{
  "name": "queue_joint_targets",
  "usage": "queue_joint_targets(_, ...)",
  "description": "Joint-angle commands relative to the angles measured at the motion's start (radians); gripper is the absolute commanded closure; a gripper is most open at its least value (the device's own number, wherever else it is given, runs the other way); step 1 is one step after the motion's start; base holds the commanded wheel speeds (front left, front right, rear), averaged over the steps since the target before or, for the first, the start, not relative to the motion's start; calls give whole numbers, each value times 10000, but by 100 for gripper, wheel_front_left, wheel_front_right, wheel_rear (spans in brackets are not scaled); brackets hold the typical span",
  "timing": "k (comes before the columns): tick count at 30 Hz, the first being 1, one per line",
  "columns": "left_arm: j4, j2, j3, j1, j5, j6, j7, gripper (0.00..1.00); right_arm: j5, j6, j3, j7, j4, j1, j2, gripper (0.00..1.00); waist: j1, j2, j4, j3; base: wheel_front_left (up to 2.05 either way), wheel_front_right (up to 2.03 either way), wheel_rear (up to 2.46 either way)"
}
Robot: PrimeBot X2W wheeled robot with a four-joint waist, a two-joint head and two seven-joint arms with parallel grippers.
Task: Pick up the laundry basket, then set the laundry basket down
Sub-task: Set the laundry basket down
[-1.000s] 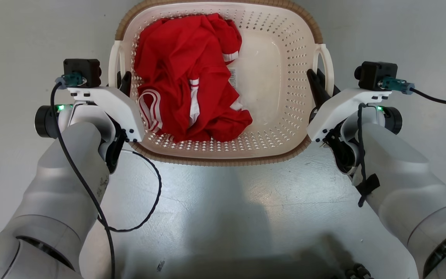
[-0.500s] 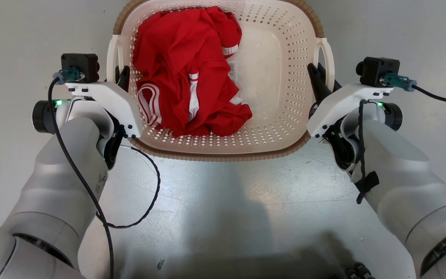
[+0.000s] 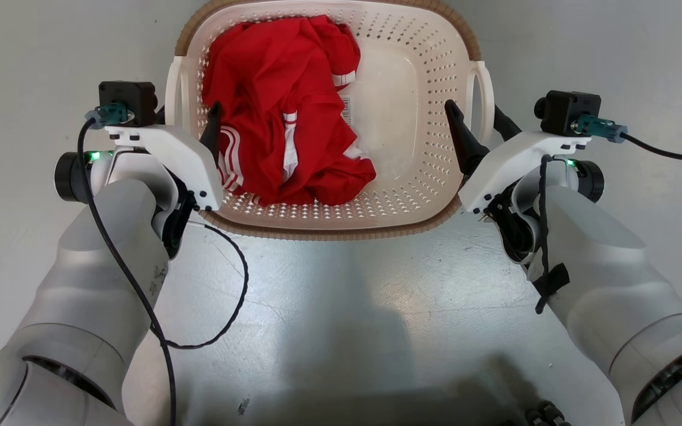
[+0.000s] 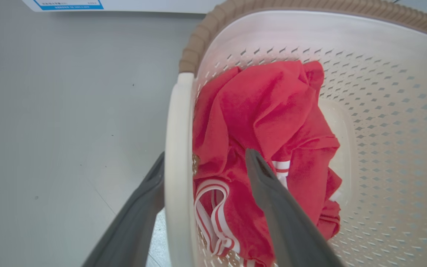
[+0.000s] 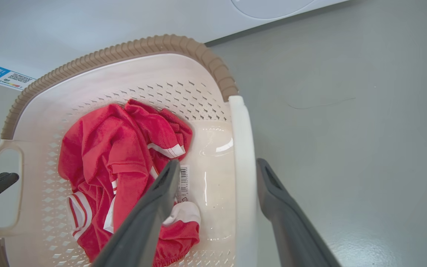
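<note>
Laundry basket (image 3: 424, 89) on grey floor (image 3: 341, 307), far centre; red garment (image 3: 282, 118) heaped in left half. Both forearms reach forward, wrists angled inward. Left gripper (image 3: 190, 115) spread wide, astride left handle (image 4: 176, 148): one finger outside, one inside over garment. Right gripper (image 3: 474, 112) likewise released, astride right handle (image 5: 241, 148). Fingers seem clear of handles; contact hard to judge.

Bright, even light leaves glare on the grey floor (image 3: 341, 278), a soft shadow (image 3: 376, 378) nearer the robot, and curved wrist-view edges.
</note>
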Motion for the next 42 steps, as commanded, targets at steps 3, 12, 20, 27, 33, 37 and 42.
queue_joint_targets(3,-53,325,110,35,41,14,-76,0,-80,69,45,-137,-13,486,210,0,-1,0,-38,-68,0,0,0)
queue_joint_targets(12,-50,507,108,411,-53,148,15,0,-370,69,-33,-137,162,523,232,0,-1,0,-160,-555,0,0,0)
queue_joint_targets(20,-49,516,201,1068,-159,2,-63,0,-690,69,-235,-137,401,905,219,0,-1,0,-227,-1647,0,0,0)
queue_joint_targets(27,-635,500,605,1698,-46,-78,-91,0,-1181,69,-429,-137,192,1462,76,0,-1,0,-194,-2846,0,0,0)
queue_joint_targets(33,-1548,626,1272,2391,336,42,-93,0,-1649,69,-794,-137,-221,2077,-115,0,-1,0,-138,-3752,0,0,0)
queue_joint_targets(37,-2362,747,1945,3163,826,165,-94,0,-2039,69,-1231,-137,-652,2671,-344,0,-1,0,-78,-4465,0,0,0)
queue_joint_targets(42,-3557,889,3045,4358,1598,355,-94,0,-2716,69,-2059,-137,-1411,3471,-630,0,-1,0,-16,-5282,0,0,0)
